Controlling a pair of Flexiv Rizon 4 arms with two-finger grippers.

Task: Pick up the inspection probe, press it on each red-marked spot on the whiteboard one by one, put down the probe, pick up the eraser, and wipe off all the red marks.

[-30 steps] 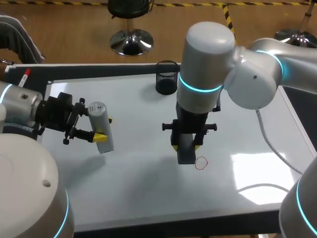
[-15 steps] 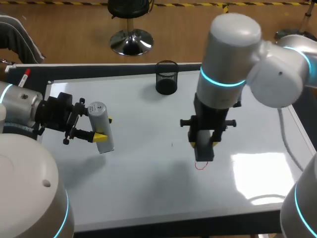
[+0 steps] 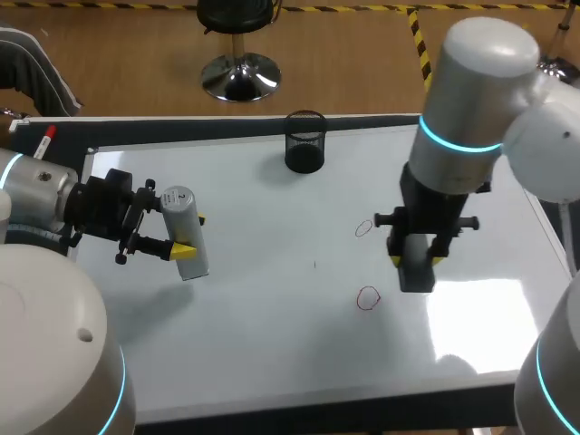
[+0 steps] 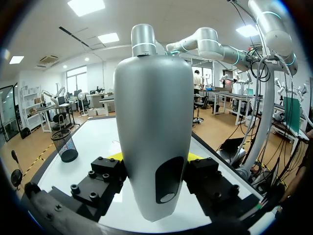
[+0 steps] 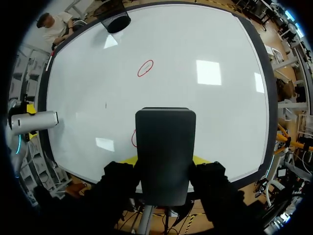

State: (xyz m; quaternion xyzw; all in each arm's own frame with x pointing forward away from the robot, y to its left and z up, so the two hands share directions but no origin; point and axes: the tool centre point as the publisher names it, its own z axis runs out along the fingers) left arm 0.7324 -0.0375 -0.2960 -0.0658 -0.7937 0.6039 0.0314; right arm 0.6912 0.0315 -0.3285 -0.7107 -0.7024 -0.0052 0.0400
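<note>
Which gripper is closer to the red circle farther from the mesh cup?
Right. The right gripper, shut on the eraser, is just beside that red circle. The left gripper, holding the probe, is far off across the whiteboard.

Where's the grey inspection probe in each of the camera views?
Head view: probe held in jaws above the whiteboard's left side.
Left wrist view: probe upright between the jaws, filling the middle.
Right wrist view: probe small, at the whiteboard's edge, far aside of the eraser.
Shared landmark: black mesh cup.
</note>
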